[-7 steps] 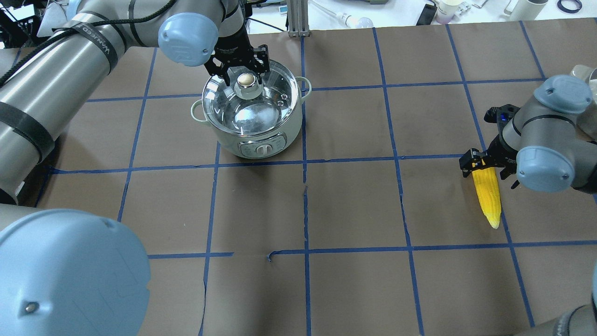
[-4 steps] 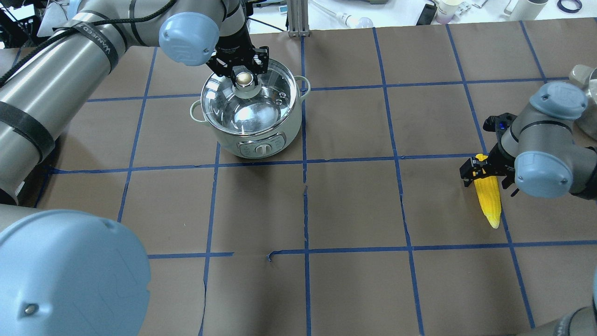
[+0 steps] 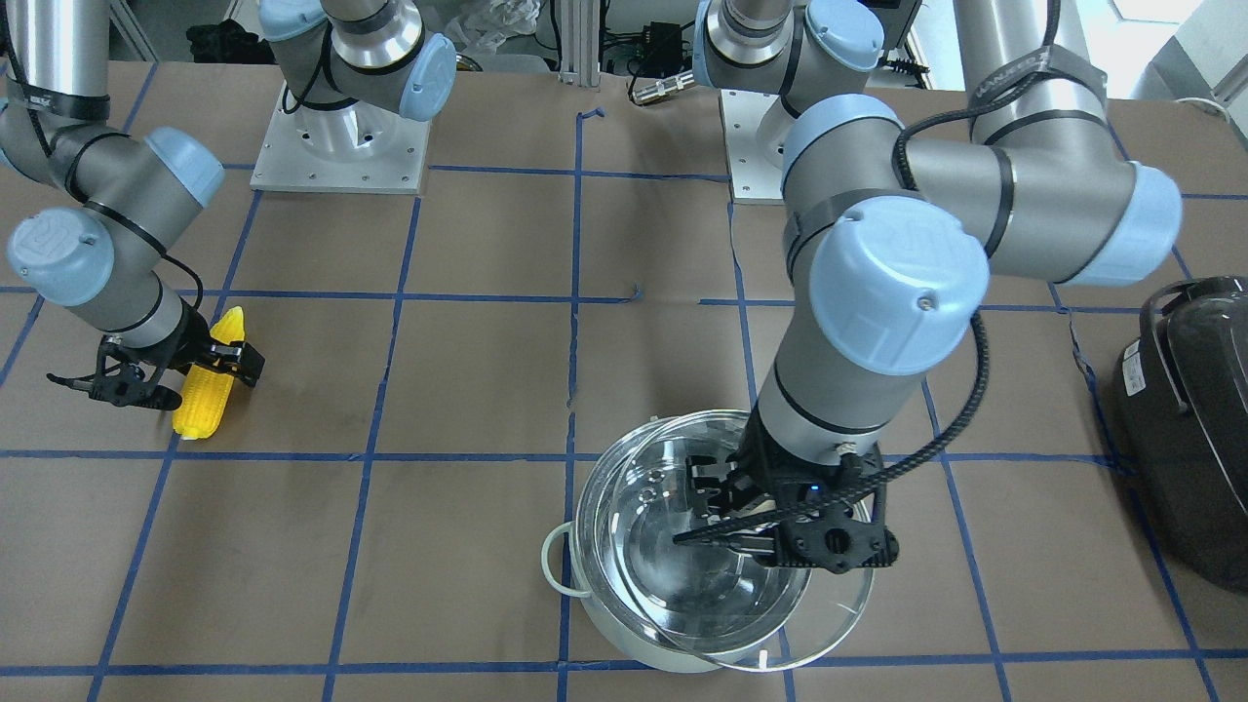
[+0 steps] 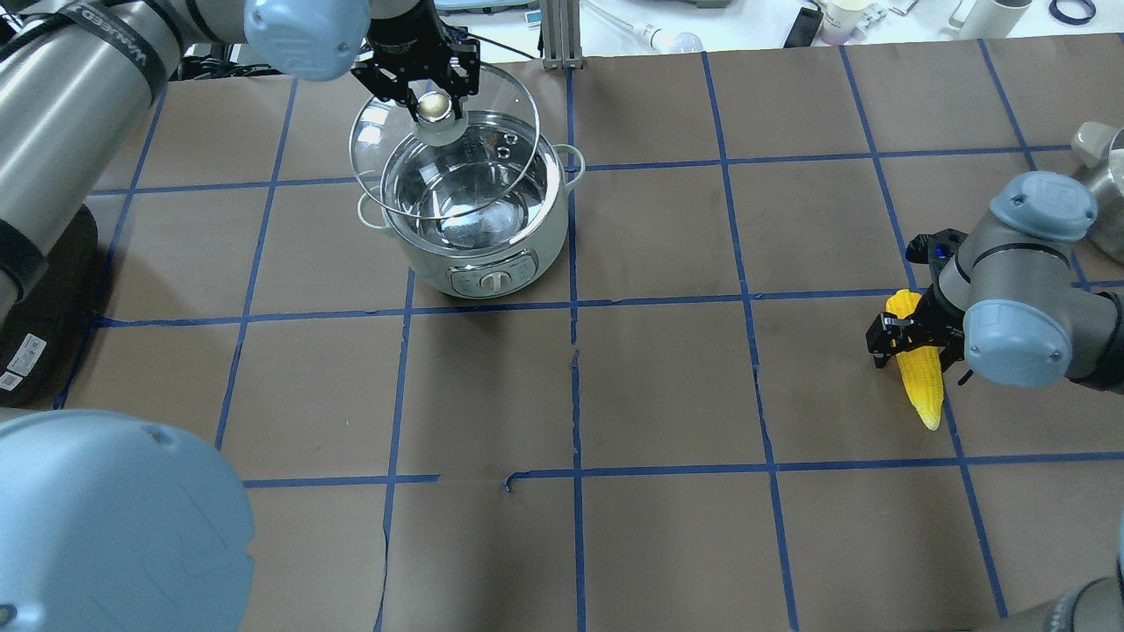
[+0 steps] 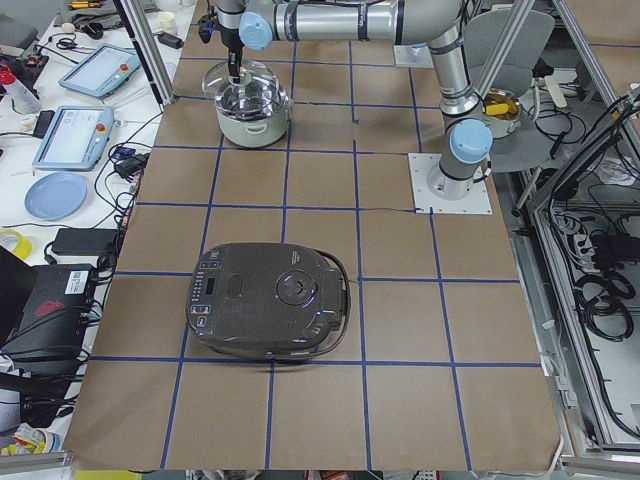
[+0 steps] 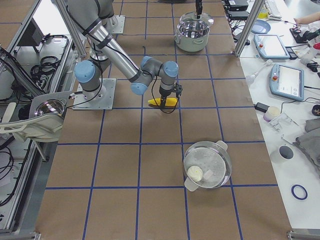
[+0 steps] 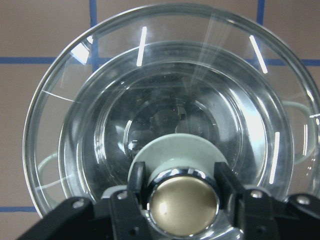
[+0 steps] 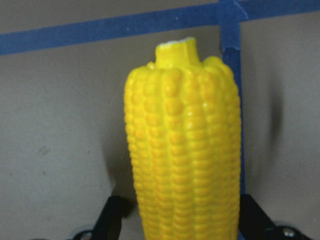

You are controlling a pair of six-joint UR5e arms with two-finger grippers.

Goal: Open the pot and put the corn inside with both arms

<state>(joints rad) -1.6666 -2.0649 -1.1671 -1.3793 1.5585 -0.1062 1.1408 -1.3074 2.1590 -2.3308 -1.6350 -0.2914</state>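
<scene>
The pale mint pot stands far left on the table, its steel inside showing. My left gripper is shut on the gold-topped knob and holds the glass lid raised and tilted, shifted off toward the pot's far-left rim. The pot and the lid also show in the front view. The yellow corn lies on the table at the right. My right gripper is low over its thick half, open, with a finger on each side. The right wrist view shows the corn between the fingers.
A dark grey rounded appliance sits at the table's left end. A second lidded pot stands at the right end. Blue tape lines cross the brown table cover. Small items lie beyond the far edge.
My left gripper has lifted the lid off the pot and shifted it slightly toward the far left, still over the pot. My right gripper has slid along the corn toward its middle; the corn has not moved.
</scene>
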